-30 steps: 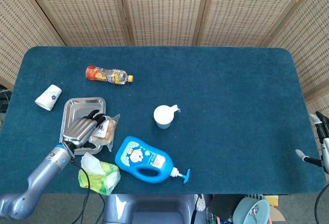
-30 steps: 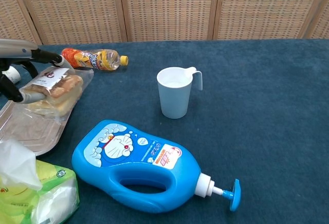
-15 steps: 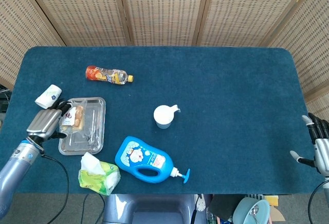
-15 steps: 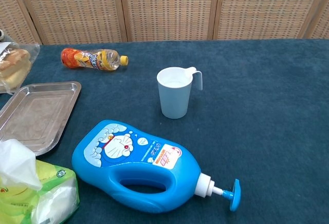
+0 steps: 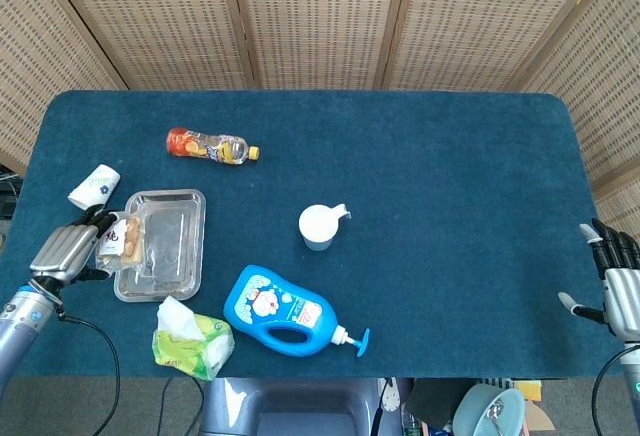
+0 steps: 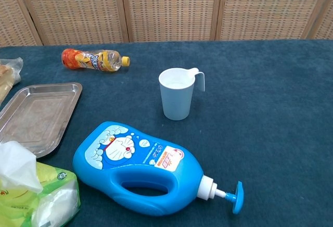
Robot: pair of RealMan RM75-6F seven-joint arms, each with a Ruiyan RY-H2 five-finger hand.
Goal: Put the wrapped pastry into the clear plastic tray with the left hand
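Left hand (image 5: pixel 62 252) clamped around the wrapped pastry (image 5: pixel 118 242), held over the left rim of the clear plastic tray (image 5: pixel 178 244) on the blue counter (image 5: pixel 450 206). Right hand (image 5: pixel 622 286) at the counter's right edge, fingers apart, holding nothing. Paper cup (image 5: pixel 95 188) just behind the left hand. Risk, judged from here: letting go this far left could drop the pastry on the rim or outside, and crinkly wrapper could snag on fingers
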